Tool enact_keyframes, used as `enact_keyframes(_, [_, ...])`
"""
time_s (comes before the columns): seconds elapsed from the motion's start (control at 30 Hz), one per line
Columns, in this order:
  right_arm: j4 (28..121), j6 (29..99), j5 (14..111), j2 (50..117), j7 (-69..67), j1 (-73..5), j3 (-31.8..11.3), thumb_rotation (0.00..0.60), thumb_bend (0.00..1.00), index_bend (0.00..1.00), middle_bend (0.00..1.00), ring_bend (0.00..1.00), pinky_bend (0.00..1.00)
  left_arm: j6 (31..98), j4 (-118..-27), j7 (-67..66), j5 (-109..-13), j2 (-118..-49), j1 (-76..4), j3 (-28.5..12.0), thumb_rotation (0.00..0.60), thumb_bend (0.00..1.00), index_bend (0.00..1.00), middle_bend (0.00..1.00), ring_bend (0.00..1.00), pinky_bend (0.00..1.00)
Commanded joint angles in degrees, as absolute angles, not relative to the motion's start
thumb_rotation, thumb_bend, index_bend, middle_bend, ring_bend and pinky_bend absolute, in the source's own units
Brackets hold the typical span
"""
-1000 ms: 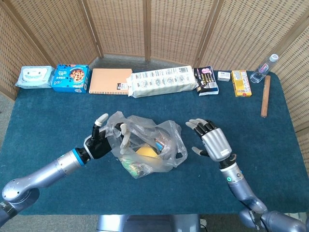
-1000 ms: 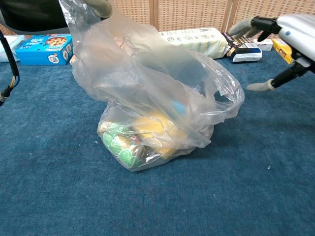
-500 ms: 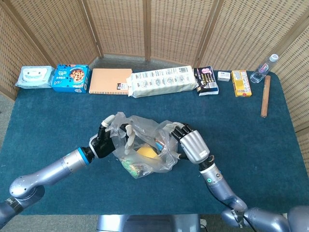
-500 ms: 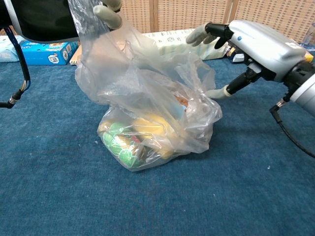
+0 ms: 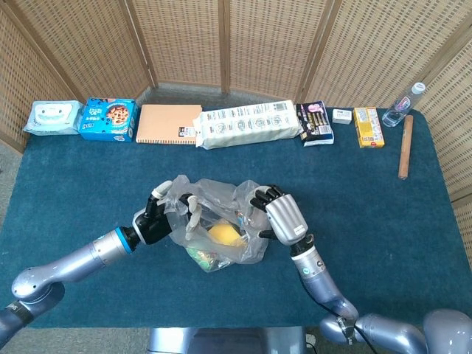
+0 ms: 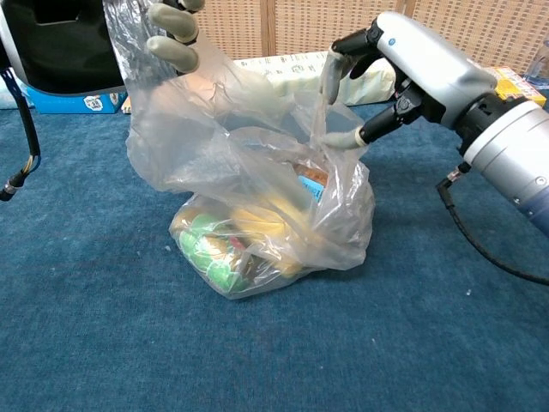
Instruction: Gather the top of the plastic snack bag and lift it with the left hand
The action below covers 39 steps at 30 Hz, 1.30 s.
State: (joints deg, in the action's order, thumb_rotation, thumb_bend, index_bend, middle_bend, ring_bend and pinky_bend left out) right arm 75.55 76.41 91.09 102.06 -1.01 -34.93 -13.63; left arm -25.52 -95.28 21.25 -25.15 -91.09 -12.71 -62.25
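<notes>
Now, bag: clear plastic, sitting mid-table on the blue cloth, snacks bunched at its bottom, top film pulled up on both sides.
Left hand: at the bag's left upper edge, fingers closed over the film, holding it raised.
Right hand: at the bag's right upper edge, fingers curled down, pinching a fold of film against the thumb.
Contents: something yellow and green-wrapped pieces show through the plastic.
Back row: boxes and packets along the far edge, including a blue box; a bottle at the far right.
</notes>
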Motion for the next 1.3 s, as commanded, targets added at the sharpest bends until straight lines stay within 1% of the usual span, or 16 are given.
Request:
enact_keyframes(0.03, [74.93, 77.26, 90.84, 102.50, -1.49, -35.25, -14.33, 0.596, 0.21, 0.58, 0.44, 0.36, 0.31, -26.07, -94.78, 20.74, -24.70, -90.95, -12.27, -62.44, 0.000, 0.28, 0.55, 0.61, 0.65, 0.62])
enact_keyframes(0.23, [75.75, 78.78, 90.15, 101.54, -2.79, -35.46, -16.14, 0.592, 0.26, 0.58, 0.44, 0.36, 0.31, -26.81, -94.20, 20.00, -23.91, -90.74, -11.54, -62.74, 0.000, 0.28, 0.55, 0.61, 0.65, 0.62])
enact_keyframes(0.4, [76.62, 78.91, 89.99, 99.77, -2.67, -35.51, -16.43, 0.594, 0.28, 0.57, 0.44, 0.35, 0.30, -26.77, -93.99, 19.72, -23.32, -90.66, -11.27, -62.72, 0.000, 0.28, 0.55, 0.61, 0.65, 0.62])
enact_keyframes(0.43, [76.74, 78.45, 90.07, 99.12, -2.64, -35.57, -16.11, 0.595, 0.28, 0.55, 0.43, 0.35, 0.30, -26.79, -93.98, 19.67, -23.20, -90.62, -11.26, -62.69, 0.000, 0.28, 0.55, 0.61, 0.65, 0.62])
enact_keyframes(0.53, [76.98, 76.22, 90.49, 96.24, -2.70, -35.83, -14.75, 0.600, 0.29, 0.43, 0.37, 0.30, 0.26, -26.98, -93.98, 19.42, -22.94, -90.48, -11.22, -62.72, 0.000, 0.28, 0.55, 0.61, 0.65, 0.62])
enact_keyframes(0.6, [77.25, 72.29, 91.64, 90.92, -2.96, -36.25, -12.38, 0.600, 0.30, 0.33, 0.33, 0.26, 0.23, -27.23, -94.03, 19.22, -22.82, -90.20, -11.24, -62.84, 0.000, 0.28, 0.55, 0.61, 0.65, 0.62])
enact_keyframes(0.7, [77.90, 71.25, 92.48, 88.03, -2.83, -36.54, -11.48, 0.600, 0.28, 0.27, 0.29, 0.25, 0.22, -27.26, -94.08, 19.09, -22.58, -90.02, -11.29, -62.83, 0.000, 0.28, 0.55, 0.61, 0.65, 0.62])
enact_keyframes(0.87, [77.14, 70.98, 93.80, 86.07, -1.96, -37.11, -10.39, 0.600, 0.22, 0.26, 0.29, 0.25, 0.22, -26.55, -94.52, 18.89, -22.30, -90.00, -11.43, -62.60, 0.000, 0.28, 0.55, 0.61, 0.65, 0.62])
enact_keyframes(1.07, [76.03, 70.49, 95.44, 86.10, -1.51, -38.20, -8.89, 0.600, 0.19, 0.26, 0.29, 0.25, 0.22, -25.93, -95.40, 18.75, -22.16, -89.69, -11.43, -62.59, 0.000, 0.28, 0.55, 0.61, 0.65, 0.62])
enact_keyframes(1.3, [73.92, 71.47, 96.65, 86.56, 0.64, -39.13, -8.69, 0.600, 0.16, 0.26, 0.29, 0.25, 0.22, -25.33, -96.06, 18.76, -21.89, -89.29, -11.08, -62.98, 0.000, 0.28, 0.55, 0.61, 0.65, 0.62])
